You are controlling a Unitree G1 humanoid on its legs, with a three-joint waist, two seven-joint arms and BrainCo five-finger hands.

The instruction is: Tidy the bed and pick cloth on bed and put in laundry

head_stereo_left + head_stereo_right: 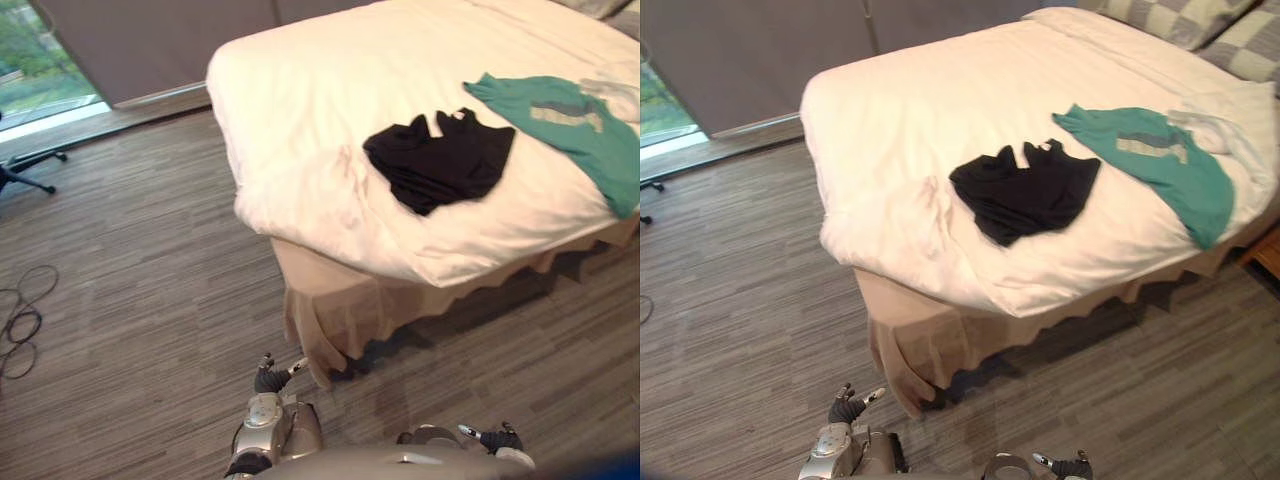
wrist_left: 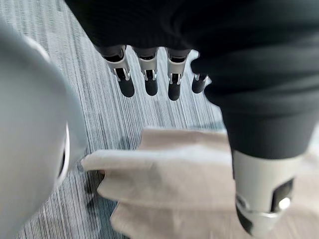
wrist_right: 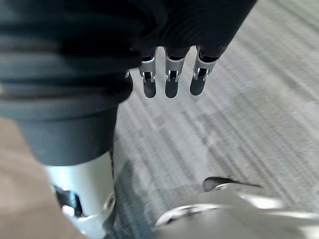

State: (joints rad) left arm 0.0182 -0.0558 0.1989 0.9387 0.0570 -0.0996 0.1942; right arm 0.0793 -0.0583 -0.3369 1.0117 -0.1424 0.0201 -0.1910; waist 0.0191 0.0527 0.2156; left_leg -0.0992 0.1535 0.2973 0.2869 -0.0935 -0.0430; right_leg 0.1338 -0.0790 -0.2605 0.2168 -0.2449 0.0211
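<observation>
Looking down from the head camera, I note the left hand (image 1: 268, 379) low over the grey wood-grain floor (image 1: 150, 280), fingers straight and loose, nothing in its grasp. Its wrist view puts the hanging corner of the tan bed skirt (image 2: 169, 174) just past the fingertips; whether they touch, I cannot tell. The right hand (image 1: 497, 438) hangs over bare floor, fingers likewise straight, holding nothing.

Beyond both hands stands the bed (image 1: 320, 110), covered in a white duvet, the skirt draping below its near corner. A crumpled black garment (image 1: 440, 160) lies on the duvet, close to the near edge. Just beyond it to the right, apart by a strip of duvet, a teal T-shirt (image 1: 570, 125) with a pale print lies spread, its end reaching the bed's right edge. A small white cloth (image 1: 1220, 130) lies against the shirt's far side. Grey checked pillows (image 1: 1180, 20) sit at the head.
</observation>
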